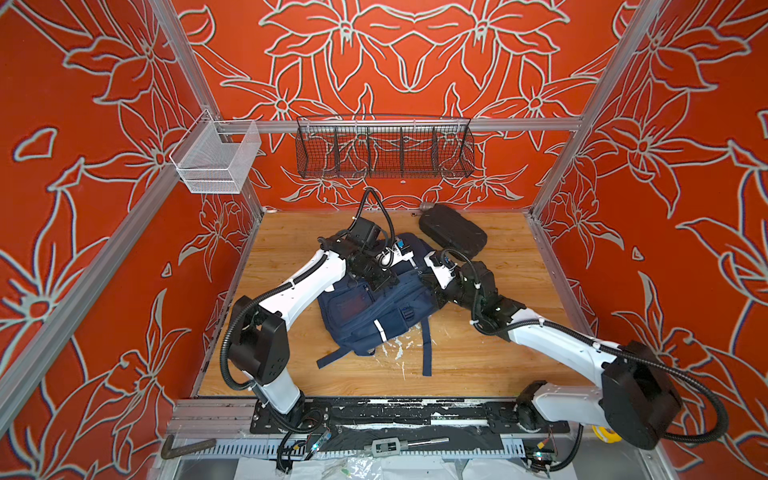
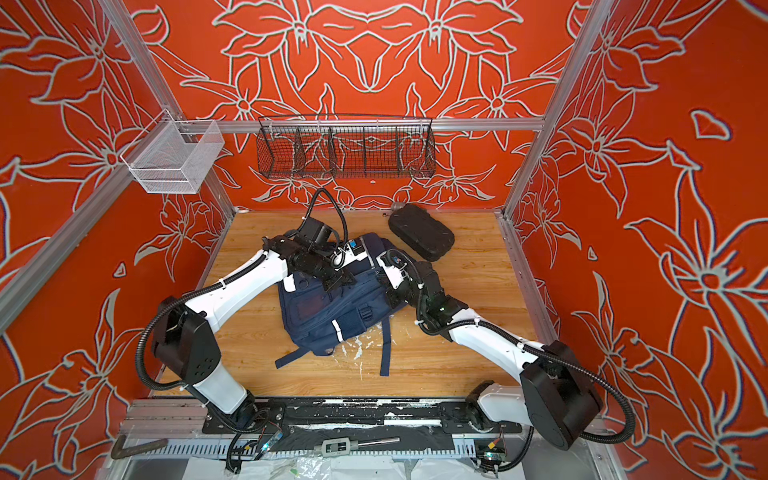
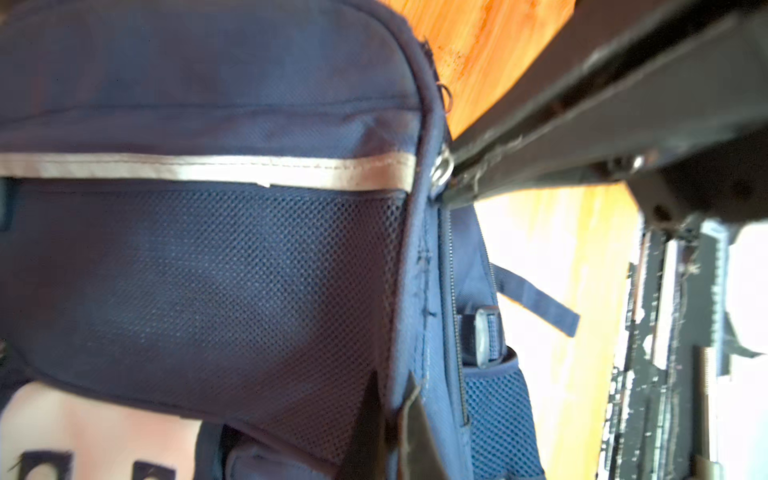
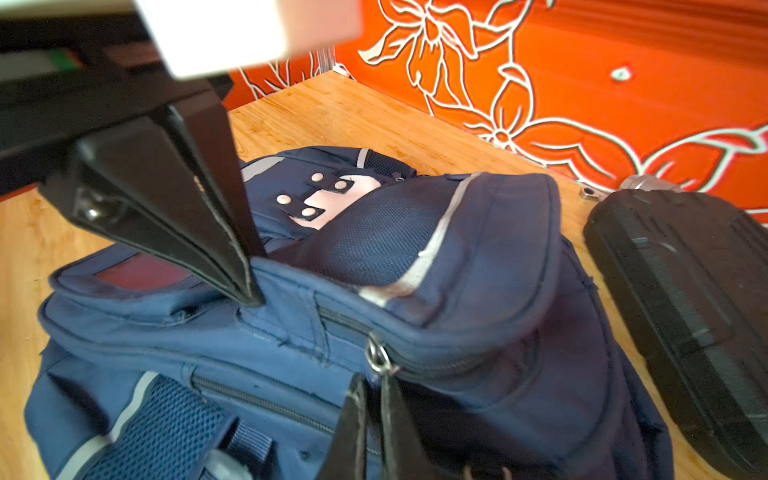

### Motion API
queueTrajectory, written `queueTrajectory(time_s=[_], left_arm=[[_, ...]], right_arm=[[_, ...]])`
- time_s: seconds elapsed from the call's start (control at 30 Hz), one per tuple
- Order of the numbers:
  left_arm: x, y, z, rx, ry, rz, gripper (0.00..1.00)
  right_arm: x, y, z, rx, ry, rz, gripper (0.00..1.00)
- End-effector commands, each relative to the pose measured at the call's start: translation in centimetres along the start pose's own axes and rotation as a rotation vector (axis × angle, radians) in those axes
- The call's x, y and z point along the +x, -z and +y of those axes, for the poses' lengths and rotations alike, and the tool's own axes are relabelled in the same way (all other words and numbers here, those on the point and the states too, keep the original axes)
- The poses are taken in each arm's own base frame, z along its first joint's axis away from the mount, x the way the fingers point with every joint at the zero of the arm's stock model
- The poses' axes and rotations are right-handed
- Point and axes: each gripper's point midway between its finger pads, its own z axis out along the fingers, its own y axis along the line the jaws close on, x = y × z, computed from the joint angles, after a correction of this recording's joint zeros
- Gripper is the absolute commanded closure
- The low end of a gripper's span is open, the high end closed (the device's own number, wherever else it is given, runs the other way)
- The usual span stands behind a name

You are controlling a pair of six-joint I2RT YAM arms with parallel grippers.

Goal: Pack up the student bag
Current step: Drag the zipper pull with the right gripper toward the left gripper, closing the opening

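The navy student bag [image 1: 374, 320] [image 2: 332, 316] lies flat on the wooden table [image 1: 291, 249], straps toward the front. My left gripper [image 3: 392, 415] [image 1: 385, 286] is shut, pinching a fabric seam beside the mesh pocket [image 3: 208, 270]; the right wrist view shows it clamped on the bag's raised edge [image 4: 249, 286]. My right gripper [image 4: 374, 386] [image 1: 431, 291] is at the bag's right side. Its fingertips are shut on the zipper pull just under the metal ring [image 4: 377, 356] [image 3: 442, 170]. The white patch with dark dots [image 4: 328, 199] shows beyond the pocket.
A black oval hard case [image 1: 453, 232] [image 4: 685, 299] lies close behind the bag's right corner, near the back wall. A black wire basket [image 1: 384, 151] and a white mesh bin [image 1: 216, 160] hang on the frame. White flecks [image 1: 399, 345] dot the table.
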Motion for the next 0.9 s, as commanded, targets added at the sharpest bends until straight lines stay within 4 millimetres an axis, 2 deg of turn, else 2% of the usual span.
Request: queueTrajectory(time_s=[0.0,0.2,0.33,0.53,0.7,0.87], left_arm=[[3.6,2.3,0.1,-0.06,0.02,0.122,1.0],[4.9,3.3,1.8,-0.12,-0.003,0.148,1.0],[5.1,3.6,3.8,-0.203,-0.039,0.162,1.0],[4.9,3.6,7.0,-0.32,-0.125,0.186,1.0],[3.7,3.5,9.4,-0.384,-0.275,0.132,1.0],[2.4,3.7,12.1,-0.431,-0.329,0.023,1.0]], right_arm=[[-0.4,0.6,-3.8,0.088,-0.071,-0.016,1.0],[-0.4,0.1,-3.4,-0.005,-0.051,0.024,1.0],[-0.6,-1.0,-2.0,-0.068,-0.055,0.052,1.0],[-1.3,-1.7,1.3,-0.049,0.021,0.009,1.0],[-1.3,-2.7,4.5,-0.069,0.022,-0.014,1.0],[-1.6,-5.1,6.8,-0.117,-0.016,-0.052,1.0]])
